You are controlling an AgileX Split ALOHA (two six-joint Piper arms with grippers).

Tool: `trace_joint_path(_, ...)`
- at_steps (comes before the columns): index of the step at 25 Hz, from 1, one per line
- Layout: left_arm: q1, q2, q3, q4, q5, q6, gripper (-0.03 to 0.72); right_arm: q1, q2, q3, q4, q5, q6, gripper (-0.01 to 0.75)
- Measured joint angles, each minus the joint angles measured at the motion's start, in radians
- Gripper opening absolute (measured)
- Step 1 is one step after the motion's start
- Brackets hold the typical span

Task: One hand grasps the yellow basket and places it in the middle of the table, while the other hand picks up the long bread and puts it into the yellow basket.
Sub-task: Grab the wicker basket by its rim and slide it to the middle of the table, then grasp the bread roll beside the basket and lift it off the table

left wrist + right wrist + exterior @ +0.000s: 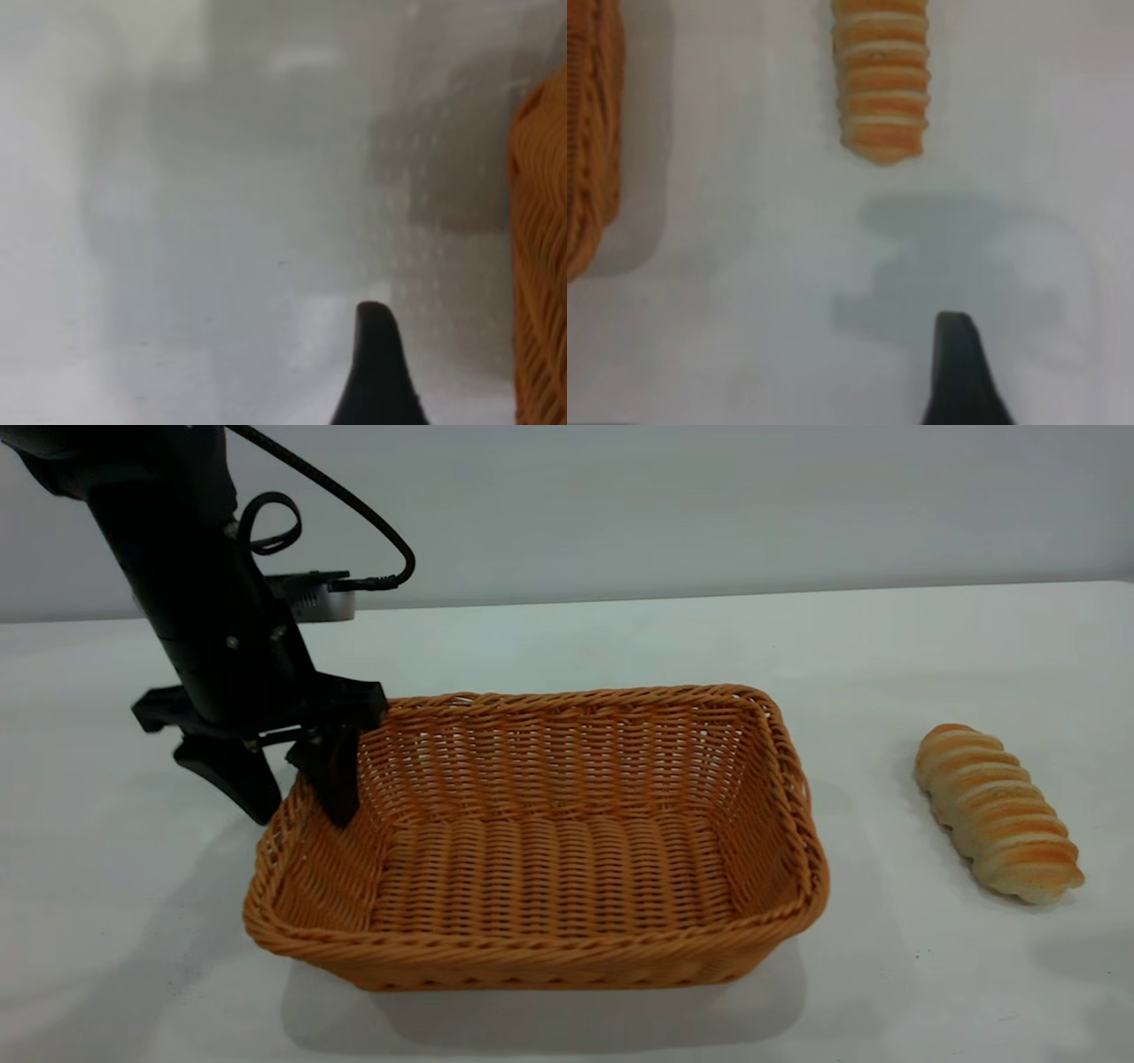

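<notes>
Left gripper [297, 802]: 2 fingers parted, straddling left rim of yellow basket [567, 948]. Long bread [997, 812]: on table [620, 638], right of basket. Right gripper: open.

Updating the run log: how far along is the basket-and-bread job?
Done: the wicker basket sits about mid-table. In hand: the left end effector straddles its left rim, one finger inside, one outside. Left: the long bread lies on the table, right of the basket.
</notes>
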Motion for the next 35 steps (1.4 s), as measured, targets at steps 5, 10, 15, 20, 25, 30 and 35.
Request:
trace_joint_path(5, 0.0, -0.068, 0.0, 0.07, 0.003, 0.0, 0.594, 0.0, 0.16, -0.054, -0.003, -0.068, 0.0, 0.603)
trace_joint_path(10, 0.0, -0.151, 0.0, 0.076, 0.013, 0.0, 0.58, 0.0, 0.339, -0.136, -0.01, -0.105, 0.0, 0.6)
trace_joint_path(15, 0.0, -0.234, 0.0, 0.076, 0.027, 0.0, 0.581, 0.0, 0.506, -0.243, -0.038, -0.102, 0.0, 0.59)
trace_joint_path(20, 0.0, -0.301, 0.0, 0.076, 0.044, 0.0, 0.581, 0.0, 0.677, -0.354, -0.042, -0.068, -0.004, 0.59)
trace_joint_path(25, 0.0, -0.363, 0.0, 0.056, 0.066, 0.0, 0.581, 0.0, 0.814, -0.442, -0.047, -0.059, -0.013, 0.589)
trace_joint_path(30, 0.0, -0.414, 0.0, 0.05, 0.094, 0.0, 0.581, 0.0, 0.904, -0.499, -0.048, -0.065, -0.032, 0.589)
trace_joint_path(35, 0.0, -0.438, 0.0, 0.039, 0.119, 0.0, 0.581, 0.0, 0.967, -0.539, -0.048, -0.086, -0.037, 0.589)
